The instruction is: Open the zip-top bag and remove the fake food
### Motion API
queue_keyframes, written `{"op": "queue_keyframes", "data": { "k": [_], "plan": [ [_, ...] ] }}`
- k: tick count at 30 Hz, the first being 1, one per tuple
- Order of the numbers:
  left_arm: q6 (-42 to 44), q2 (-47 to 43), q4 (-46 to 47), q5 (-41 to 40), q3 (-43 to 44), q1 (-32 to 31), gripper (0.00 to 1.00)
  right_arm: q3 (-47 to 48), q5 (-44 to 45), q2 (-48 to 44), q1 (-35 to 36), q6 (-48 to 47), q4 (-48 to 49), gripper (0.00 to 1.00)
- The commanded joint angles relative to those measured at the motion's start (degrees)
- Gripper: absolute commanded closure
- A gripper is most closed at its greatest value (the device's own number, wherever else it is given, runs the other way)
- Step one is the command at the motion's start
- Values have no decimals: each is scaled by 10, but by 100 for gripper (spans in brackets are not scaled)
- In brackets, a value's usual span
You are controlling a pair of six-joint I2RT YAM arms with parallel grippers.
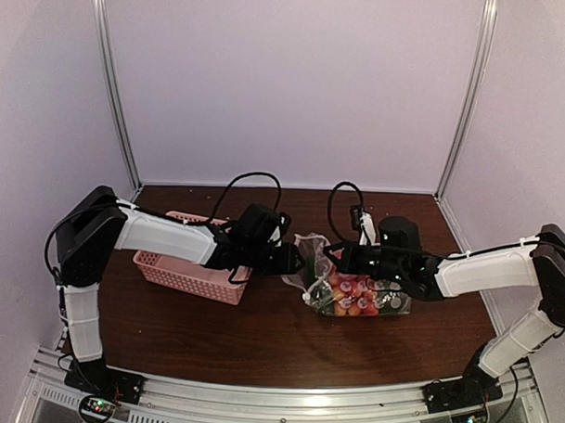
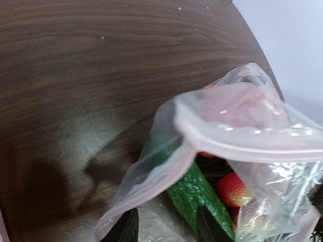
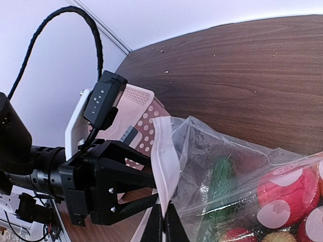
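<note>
Near edge of table (image 1: pixel 222 344): dark wood between the two arm bases.

Mid-table, right of centre: bag (image 1: pixel 391 306) on its side, mouth turned left and lifted off the wood. Food (image 1: pixel 354 293) is all inside as far as shows, reds and oranges packed low. Cucumber (image 2: pixel 194 194) lies nearest the mouth, a red berry (image 2: pixel 232 189) just behind it.

At the mouth, right gripper (image 3: pixel 164 228): jaws shut tight on the white strip (image 3: pixel 164 161), holding that lip up. Opposite, left gripper (image 2: pixel 166 231): jaws part open, loose film of the other lip between them, nothing pinched that I can see.

Step in hand, as I judge it: widening the mouth. The zip looks already parted, and the opening gapes but sags. To do it well, close the left jaws on the loose lip alone, not both layers. Then draw away from the right hold, low and level, so the food doesn't tumble out.

In the way: slack film folds over the opening and drapes the cucumber. It is crinkly and easy to miss or double-grab. The grippers are very close together, so there is a risk of knocking.

Further left: pink basket (image 1: pixel 183 268), partly under the left arm. Beyond: more table, then pale wall.
</note>
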Motion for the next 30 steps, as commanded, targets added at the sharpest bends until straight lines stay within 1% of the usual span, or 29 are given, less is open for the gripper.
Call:
{"op": "queue_keyframes", "data": {
  "k": [1, 6, 15, 21, 25, 30],
  "plan": [
    [16, -11, 65, 23, 6, -6, 60, -9, -12, 9, -4, 9, 24, 100],
    [1, 26, 55, 31, 35, -6, 60, -10, -10, 2, -3, 6, 24, 100],
    [-9, 95, 59, 42, 85, -6, 46, -15, -8, 2, -3, 5, 26, 100],
    [-15, 142, 62, 55, 117, -6, 43, -20, -6, 2, -3, 2, 25, 100],
    [-15, 163, 57, 63, 133, -6, 44, -25, -5, 2, -6, 1, 24, 100],
    [-5, 149, 51, 61, 131, -5, 57, -28, -3, -6, -11, -2, 15, 100]
  ]
}}
